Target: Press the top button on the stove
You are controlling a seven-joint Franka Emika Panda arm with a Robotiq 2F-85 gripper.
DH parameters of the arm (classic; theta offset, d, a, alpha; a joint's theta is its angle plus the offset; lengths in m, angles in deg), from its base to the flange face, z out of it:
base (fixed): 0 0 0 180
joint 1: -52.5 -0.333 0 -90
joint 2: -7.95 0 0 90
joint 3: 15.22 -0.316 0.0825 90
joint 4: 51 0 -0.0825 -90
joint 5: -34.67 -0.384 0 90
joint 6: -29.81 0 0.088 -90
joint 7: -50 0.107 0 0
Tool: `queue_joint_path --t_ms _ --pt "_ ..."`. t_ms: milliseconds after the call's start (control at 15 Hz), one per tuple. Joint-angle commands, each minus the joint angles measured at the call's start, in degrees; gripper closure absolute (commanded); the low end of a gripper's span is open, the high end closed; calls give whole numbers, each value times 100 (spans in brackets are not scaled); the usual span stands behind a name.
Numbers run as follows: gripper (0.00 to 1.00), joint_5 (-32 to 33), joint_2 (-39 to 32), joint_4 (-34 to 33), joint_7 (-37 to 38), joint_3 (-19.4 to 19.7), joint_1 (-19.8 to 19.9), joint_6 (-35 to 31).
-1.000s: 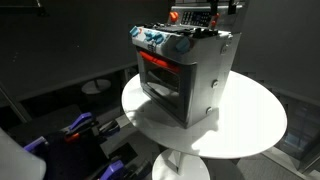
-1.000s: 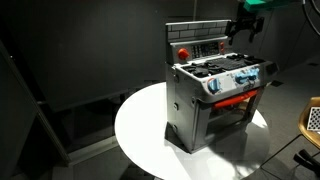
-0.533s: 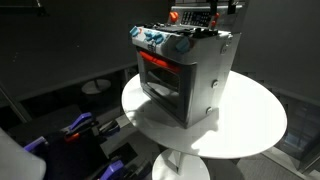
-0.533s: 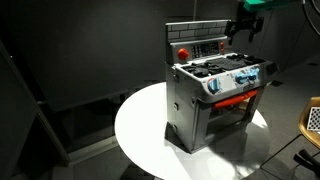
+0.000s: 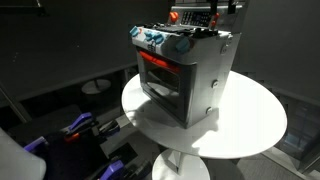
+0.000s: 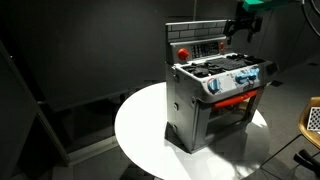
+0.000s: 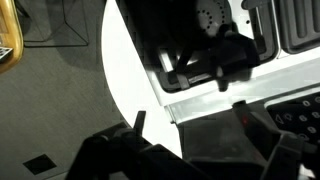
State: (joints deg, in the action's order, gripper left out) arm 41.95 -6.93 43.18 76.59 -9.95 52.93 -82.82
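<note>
Wrist view: one end effector [image 7: 191, 114], jaws apart, gripping nothing. In an exterior view it hovers above one end of the grey back panel [image 6: 200, 48], so by my read the press target lies just below and sideways along that panel's length. One stove [image 6: 215, 100], standing mid-bench on one round white bench [image 6: 140, 130].
</note>
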Motion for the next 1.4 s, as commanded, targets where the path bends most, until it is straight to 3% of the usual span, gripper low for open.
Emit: queue_joint_path --t_ms 0,1333 --pt "0 -104 -156 -258 -153 -15 26 2" --pt "0 -77 -266 -297 -369 6 36 -433"
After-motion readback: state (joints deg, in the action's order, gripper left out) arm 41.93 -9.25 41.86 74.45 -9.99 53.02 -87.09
